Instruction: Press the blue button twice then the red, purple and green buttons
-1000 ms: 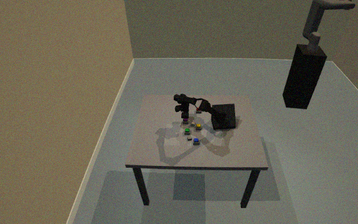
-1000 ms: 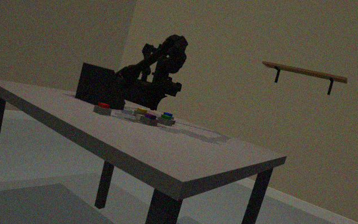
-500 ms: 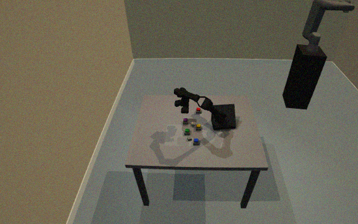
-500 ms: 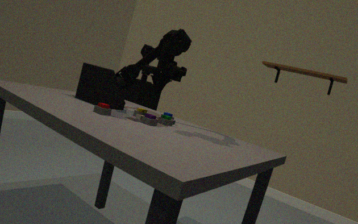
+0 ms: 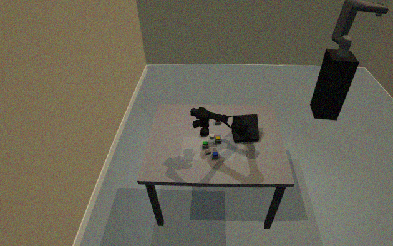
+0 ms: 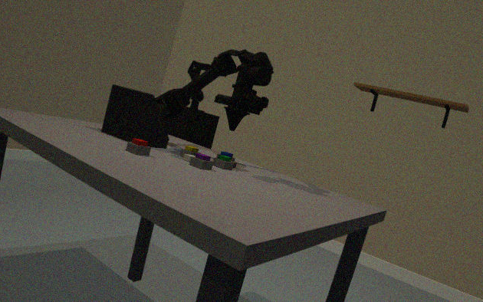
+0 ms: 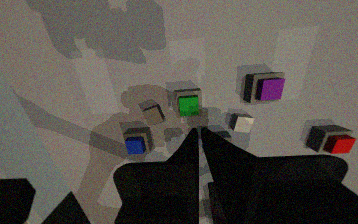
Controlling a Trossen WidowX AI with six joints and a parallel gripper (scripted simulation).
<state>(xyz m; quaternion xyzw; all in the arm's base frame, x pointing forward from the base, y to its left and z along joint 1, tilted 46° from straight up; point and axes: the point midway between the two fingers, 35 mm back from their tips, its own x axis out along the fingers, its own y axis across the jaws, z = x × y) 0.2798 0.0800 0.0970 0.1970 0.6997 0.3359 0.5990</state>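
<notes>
The green button (image 7: 188, 105) sits at the centre of the wrist view, just above the tips of the gripper (image 7: 200, 131), which is closed on nothing and raised above the table (image 6: 241, 215). Purple button (image 7: 270, 88) upper right, red button (image 7: 338, 144) far right, blue button (image 7: 135, 144) lower left.

— Any writing, labels or numbers to read here?
— None. The buttons, the table and the arm carry no legible text, brand or sign in any view.
— Nothing on the walls either?
— Nothing readable.
</notes>
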